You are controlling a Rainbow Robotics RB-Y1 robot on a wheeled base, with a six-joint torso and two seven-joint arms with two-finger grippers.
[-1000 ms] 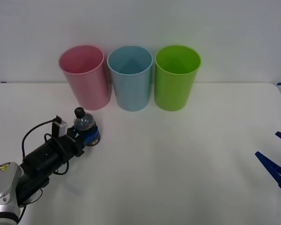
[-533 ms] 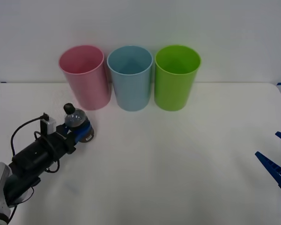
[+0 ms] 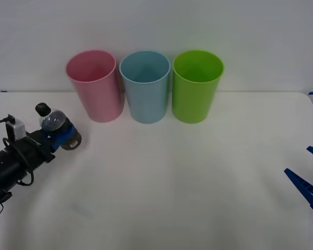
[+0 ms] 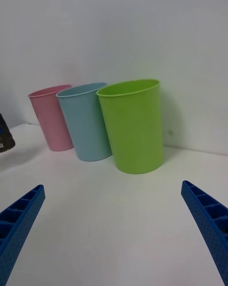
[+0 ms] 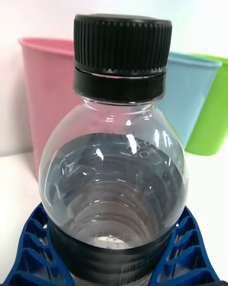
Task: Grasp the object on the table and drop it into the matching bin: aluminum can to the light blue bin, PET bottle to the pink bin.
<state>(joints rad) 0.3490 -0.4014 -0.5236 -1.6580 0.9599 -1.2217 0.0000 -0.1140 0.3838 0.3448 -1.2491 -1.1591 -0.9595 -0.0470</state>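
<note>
Left pincer [image 3: 62, 136] clamping PET bottle [image 3: 55, 123], near table's [image 3: 198, 177] left edge

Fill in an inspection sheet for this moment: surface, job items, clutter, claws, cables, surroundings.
Surface: white table, plain, no spills seen.
Job items: PET bottle with black cap, upright in the left claw, at the table's left side, short of the pink bin; light blue bin next to the pink one at the back.
Clutter: green bin beside the light blue bin.
Claws: left claw shut on the bottle's lower body; right claw open, parked at the table's right edge.
Cables: black cable looped along the left arm.
Surroundings: plain white wall behind the bins.
</note>
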